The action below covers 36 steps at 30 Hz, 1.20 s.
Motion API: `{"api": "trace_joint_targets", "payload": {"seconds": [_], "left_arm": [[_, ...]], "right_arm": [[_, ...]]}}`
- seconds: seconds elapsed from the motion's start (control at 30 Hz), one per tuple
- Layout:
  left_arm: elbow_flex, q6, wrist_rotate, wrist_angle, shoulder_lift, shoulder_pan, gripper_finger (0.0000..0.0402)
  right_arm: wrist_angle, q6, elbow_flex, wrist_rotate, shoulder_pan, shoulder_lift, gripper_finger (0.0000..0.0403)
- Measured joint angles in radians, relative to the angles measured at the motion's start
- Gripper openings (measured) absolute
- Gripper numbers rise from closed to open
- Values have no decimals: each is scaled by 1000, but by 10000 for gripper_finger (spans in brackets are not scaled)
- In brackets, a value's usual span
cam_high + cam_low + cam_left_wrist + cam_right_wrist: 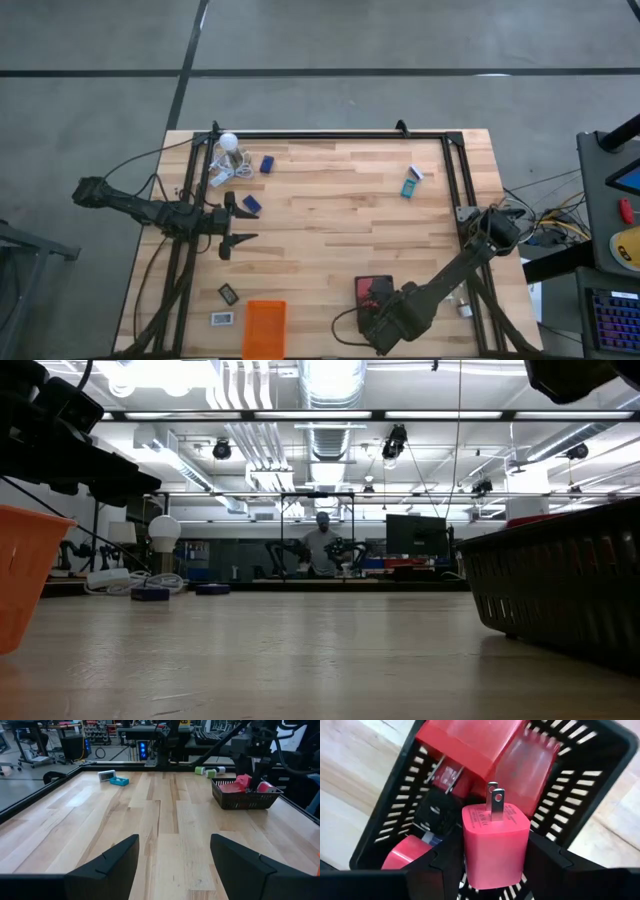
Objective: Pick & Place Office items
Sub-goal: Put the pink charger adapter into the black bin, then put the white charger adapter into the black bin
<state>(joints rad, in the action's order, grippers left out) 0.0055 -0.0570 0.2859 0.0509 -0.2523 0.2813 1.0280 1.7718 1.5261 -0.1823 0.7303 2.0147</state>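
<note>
We see the right tool (492, 865) clamped on a pink charger (495, 845) above the black basket (600, 785) at the counter's six o'clock edge; released tilted, its prongs may snag the slats. The left tool (172, 865) hangs open, empty.

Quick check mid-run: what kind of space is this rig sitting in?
Most likely a robotics lab or workshop. The low view shows exposed ceiling ducts and strip lighting, more robot arms on a far bench with a person there, and monitors beyond the wooden table.
</note>
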Motion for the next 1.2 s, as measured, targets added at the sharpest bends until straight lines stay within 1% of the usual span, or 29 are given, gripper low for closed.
{"api": "trace_joint_targets", "payload": {"seconds": [0.4,0.83,0.93,1.2], "left_arm": [[0,0,0,0,-1,0,253],[0,0,0,0,-1,0,253],[0,0,0,0,-1,0,252],[0,0,0,0,-1,0,252]], "right_arm": [[4,5,2,-1,0,-3,183],[9,22,2,-3,0,-3,187],[10,41,2,-3,0,-3,201],[10,42,2,-4,-1,-4,255]]}}
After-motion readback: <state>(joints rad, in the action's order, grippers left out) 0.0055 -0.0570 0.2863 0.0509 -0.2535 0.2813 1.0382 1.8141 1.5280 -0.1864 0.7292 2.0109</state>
